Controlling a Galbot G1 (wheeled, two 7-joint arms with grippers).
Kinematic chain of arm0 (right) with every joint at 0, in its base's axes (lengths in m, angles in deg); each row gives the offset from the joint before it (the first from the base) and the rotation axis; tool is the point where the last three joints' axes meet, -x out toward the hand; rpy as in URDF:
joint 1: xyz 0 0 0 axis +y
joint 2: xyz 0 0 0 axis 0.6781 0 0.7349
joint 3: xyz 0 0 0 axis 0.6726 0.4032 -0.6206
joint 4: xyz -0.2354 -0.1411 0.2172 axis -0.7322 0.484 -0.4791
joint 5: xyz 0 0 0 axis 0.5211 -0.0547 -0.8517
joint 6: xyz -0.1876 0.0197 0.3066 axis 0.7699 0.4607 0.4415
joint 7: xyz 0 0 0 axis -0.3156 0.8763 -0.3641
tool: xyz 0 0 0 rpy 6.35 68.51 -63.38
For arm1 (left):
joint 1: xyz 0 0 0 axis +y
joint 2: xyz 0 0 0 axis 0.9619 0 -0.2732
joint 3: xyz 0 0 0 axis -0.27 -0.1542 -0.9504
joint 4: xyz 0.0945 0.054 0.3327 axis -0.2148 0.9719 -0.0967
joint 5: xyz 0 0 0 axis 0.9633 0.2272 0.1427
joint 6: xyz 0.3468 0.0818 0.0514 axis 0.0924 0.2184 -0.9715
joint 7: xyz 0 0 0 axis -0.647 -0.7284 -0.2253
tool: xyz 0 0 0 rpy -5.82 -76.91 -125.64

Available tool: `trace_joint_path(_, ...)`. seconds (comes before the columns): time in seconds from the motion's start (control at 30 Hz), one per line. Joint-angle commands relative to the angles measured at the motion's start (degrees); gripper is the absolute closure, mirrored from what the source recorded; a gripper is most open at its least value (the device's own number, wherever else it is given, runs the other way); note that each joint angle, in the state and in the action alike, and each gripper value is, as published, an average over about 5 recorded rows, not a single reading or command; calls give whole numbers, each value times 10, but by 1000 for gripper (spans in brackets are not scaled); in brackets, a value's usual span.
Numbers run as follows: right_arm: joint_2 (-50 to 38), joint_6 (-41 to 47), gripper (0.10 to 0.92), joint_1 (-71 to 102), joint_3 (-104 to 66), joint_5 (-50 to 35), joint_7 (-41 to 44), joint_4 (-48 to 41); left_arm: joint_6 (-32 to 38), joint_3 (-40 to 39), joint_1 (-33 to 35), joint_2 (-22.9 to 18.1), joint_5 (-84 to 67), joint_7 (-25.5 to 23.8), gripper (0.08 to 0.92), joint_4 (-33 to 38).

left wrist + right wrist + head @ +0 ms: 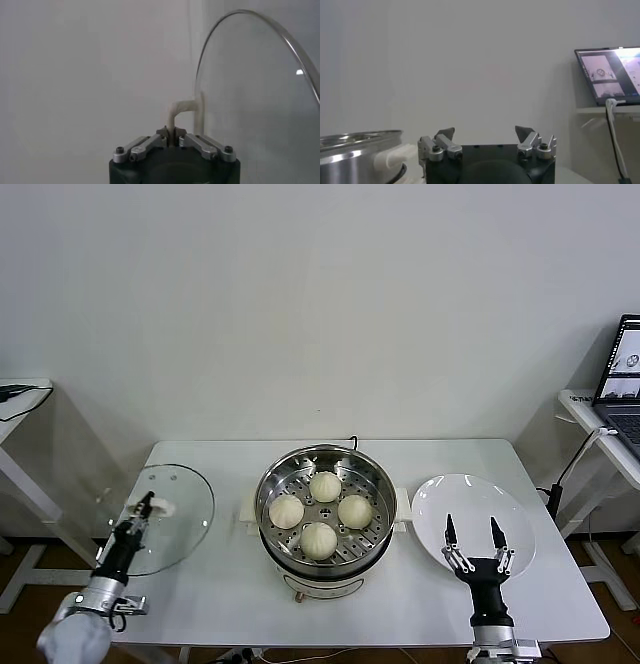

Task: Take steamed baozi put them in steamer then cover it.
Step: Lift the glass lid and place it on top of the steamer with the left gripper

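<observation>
1. The left gripper is seen at the table's near-left edge, clamped tight on the whitish handle of the cover; the wrist view shows the handle's strip pinched between the fingertips.
2. The cover is tilted, its glass disc rising beside the handle in the wrist view (whether its rim touches the table cannot be told).
3. The right gripper is parked at the near-right, spread wide and empty, over the near rim of the white plate.
4. The steamer stands mid-table, between the two arms, to the right of the held cover and apart from it.
5. Four baozi are already lying on the perforated tray, so only the covering step is judged to remain.
6. The deciding relation: the pot's open mouth lies to the right of the left gripper and slightly farther back, so the cover is expected to be carried sideways and levelled over the rim (the left arm is the nearer one, and already holds it).
</observation>
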Motion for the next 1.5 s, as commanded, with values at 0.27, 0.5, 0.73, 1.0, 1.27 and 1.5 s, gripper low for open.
trace_joint_path(0.27,-1,-4,203,-14,3,-3,0,-4,-264,-76,139,81,-183,-222,812,418)
trace_joint_path(0.5,-1,-6,203,-17,-1,-5,0,-7,-414,-220,102,115,-179,-293,812,472)
trace_joint_path(0.73,4,-6,203,-13,-7,-3,-1,0,-503,-356,24,121,-118,-338,812,461)
trace_joint_path(1.0,14,-6,203,-5,-11,9,-2,4,-527,-466,-44,83,-31,-352,812,376)
trace_joint_path(1.27,20,-8,203,3,-17,17,-3,4,-553,-533,-87,32,27,-354,812,315)
trace_joint_path(1.5,23,-12,203,2,-21,21,-3,-4,-551,-559,-101,9,58,-351,812,285)
